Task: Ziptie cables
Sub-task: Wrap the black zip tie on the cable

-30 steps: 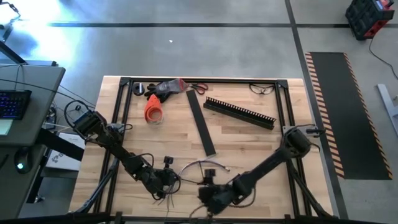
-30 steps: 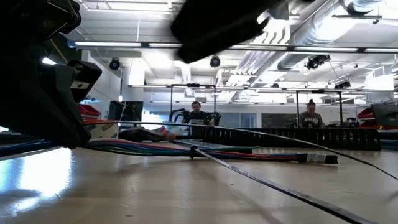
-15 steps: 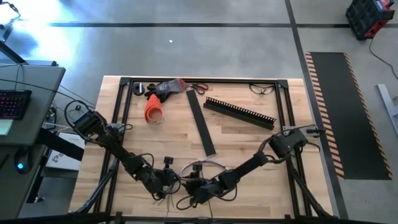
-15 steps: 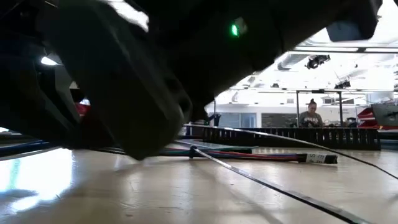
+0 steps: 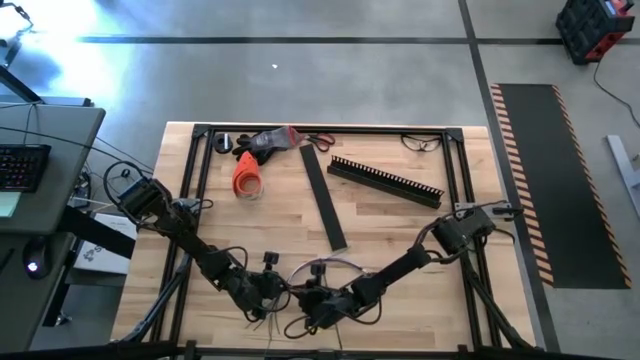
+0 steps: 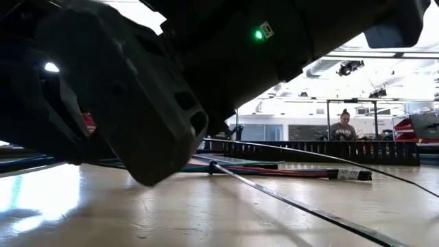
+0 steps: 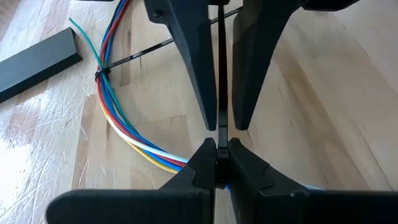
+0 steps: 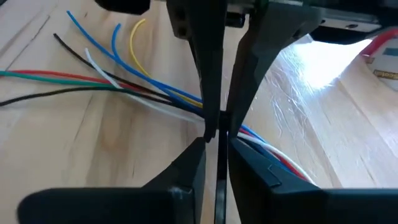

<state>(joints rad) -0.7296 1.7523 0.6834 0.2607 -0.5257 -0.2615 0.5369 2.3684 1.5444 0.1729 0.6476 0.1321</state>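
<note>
Pinching the zip tie tail [image 7: 219, 74], your left gripper [image 7: 217, 163] sits shut at lower centre, the right gripper [image 8: 217, 142] clamping opposite; one tie already binds the cables [image 7: 115, 118], this one needs cinching.

We are looking at two black jointed arms trailing looped black cables; the right arm's housing [image 6: 226, 48] is showing a small green light [image 6: 258, 33].

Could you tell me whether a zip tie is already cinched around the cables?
Yes, in the left wrist view a black zip tie wraps the cables, its tail sticking out.
</note>
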